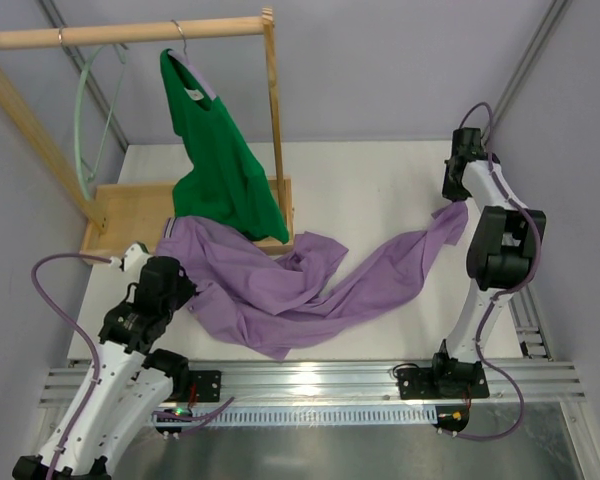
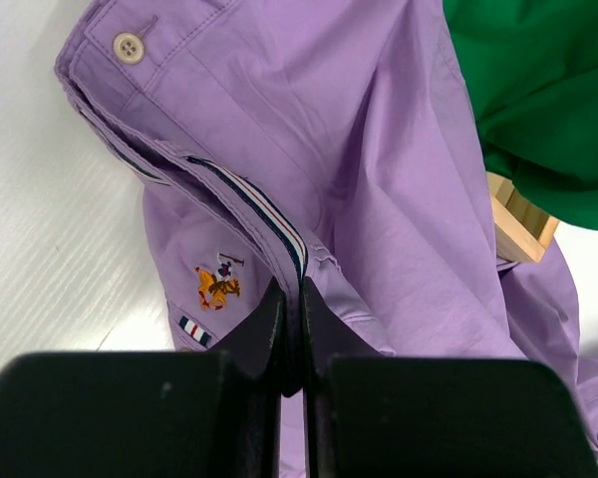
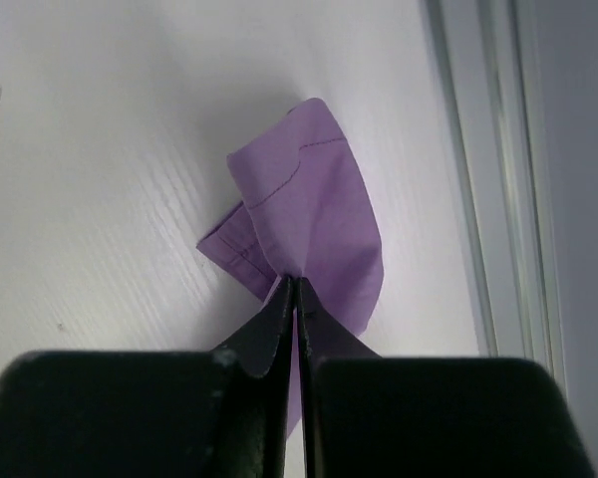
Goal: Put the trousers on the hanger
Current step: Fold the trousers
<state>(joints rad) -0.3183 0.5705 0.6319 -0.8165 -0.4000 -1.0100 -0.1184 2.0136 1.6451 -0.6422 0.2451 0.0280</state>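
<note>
The lilac trousers [image 1: 300, 285] lie spread across the white table from left to right. My left gripper [image 1: 170, 262] is shut on their striped waistband [image 2: 264, 214] at the left end, near a button [image 2: 128, 46] and a small embroidered logo. My right gripper [image 1: 458, 205] is shut on the hem of a trouser leg [image 3: 314, 224] at the far right, a little above the table. The pale mint-green hanger [image 1: 83, 120] hangs from the wooden rail [image 1: 130, 33] at the back left, apart from both grippers.
A bright green top [image 1: 220, 160] hangs on a metal-hooked hanger from the same rail, its lower edge over the wooden rack base [image 1: 130, 210]. The rack's upright post [image 1: 273, 120] stands behind the trousers. Grey walls close in on both sides.
</note>
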